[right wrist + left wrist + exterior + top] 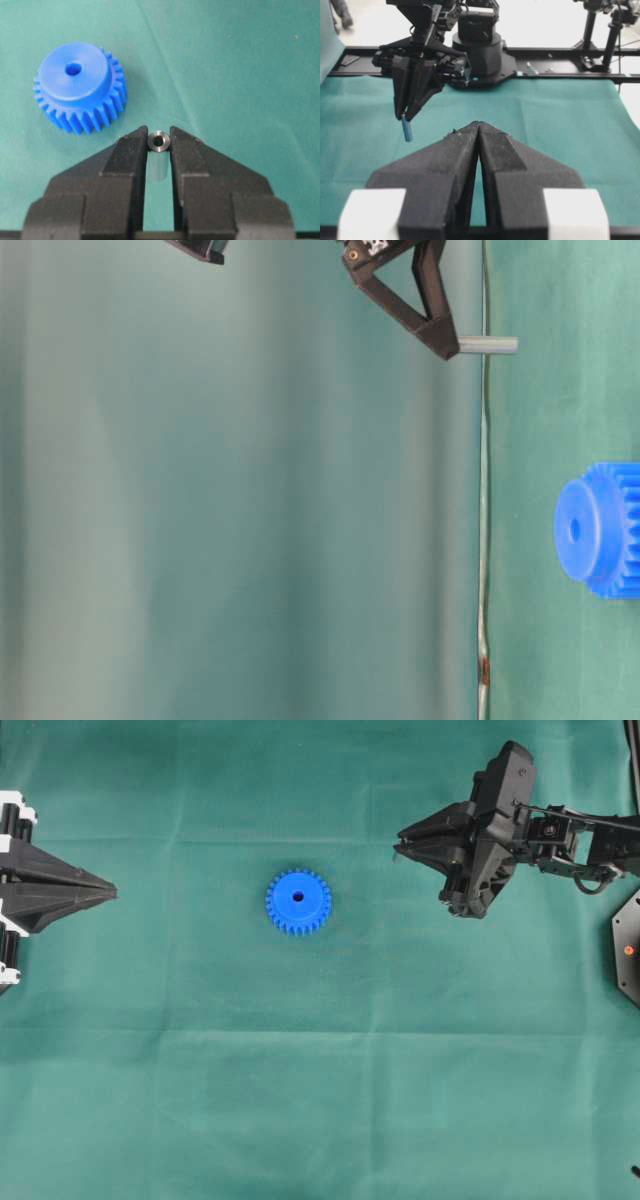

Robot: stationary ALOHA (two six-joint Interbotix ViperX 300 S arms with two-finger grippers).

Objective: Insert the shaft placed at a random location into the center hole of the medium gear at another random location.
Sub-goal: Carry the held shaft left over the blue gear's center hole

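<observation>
Above green cloth (200,1100), our right gripper (159,150) pinches pin (159,140) upright, probably to drop into blue gear (77,87) hole (73,68). Left gripper (478,131) shut, empty.

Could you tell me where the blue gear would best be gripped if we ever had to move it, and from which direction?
Probably from straight above, with fingers across the raised hub: the medium gear lies flat on the cloth, hub up, nothing beside it. The toothed rim is wider and uneven, so likely a poorer hold.
</observation>
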